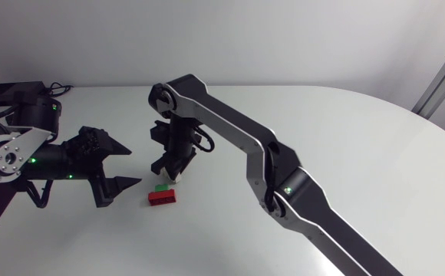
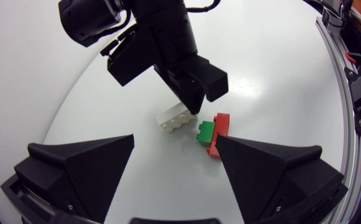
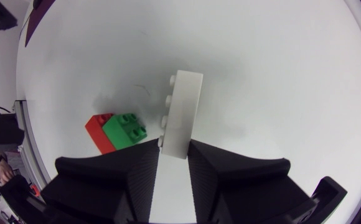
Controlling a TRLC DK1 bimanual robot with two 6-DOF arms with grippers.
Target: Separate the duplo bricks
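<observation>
Gripping a white duplo brick [image 3: 183, 112] by one end, your right claw [image 3: 174, 163] hung nose-down over the white tabletop [image 1: 345, 138]. Both black fingers pressed against the brick's opposite sides, and its studs faced sideways. Just beside it lay the other two bricks: a small green duplo brick [image 3: 126, 127] seated on a longer red duplo brick [image 3: 96, 132]. The pair rested on the tabletop, apart from the white one. Whether the white brick's free end touched the surface could not be told from either of your wrist views. Your right arm [image 1: 238, 130] came in from the right and reached past the middle of the tabletop. Your left claw [image 1: 135, 165] stood wide open with nothing gripped. Its two wedge fingers pointed toward the bricks from close by, with the red-and-green pair lying just ahead of one fingertip.
</observation>
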